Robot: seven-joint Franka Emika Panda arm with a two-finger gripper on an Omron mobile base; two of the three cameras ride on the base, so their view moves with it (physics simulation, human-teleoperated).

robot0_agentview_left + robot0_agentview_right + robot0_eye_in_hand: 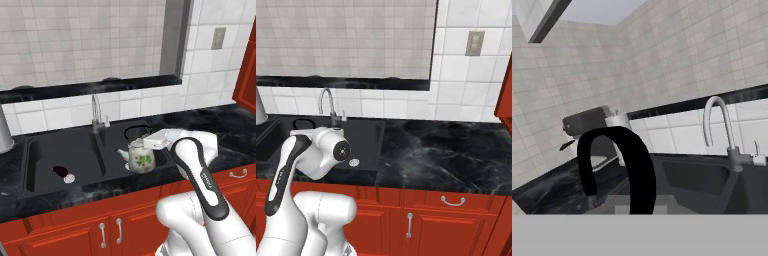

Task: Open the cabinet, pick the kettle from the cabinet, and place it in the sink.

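The small white kettle [142, 159] with its floral mark is held up over the right basin of the black sink [45, 150]. My gripper [146, 143] reaches in from the right and is shut on the kettle's thin black hoop handle [136, 130]. In the hand view that hoop handle [619, 165] arches up close in front of the camera, with the sink [702, 177] beyond it. In the right base view the kettle's handle [302, 123] peeks out behind my hand, above the sink [366, 135]. A red edge of the cabinet [248, 70] shows at the far right.
The slim silver faucet [96, 114] stands behind the divider between the basins. A dark round thing [60, 171] lies by the drain of the left basin. A grey cylinder [4, 132] stands on the counter at far left. Black marble counter [446, 150] stretches to the right.
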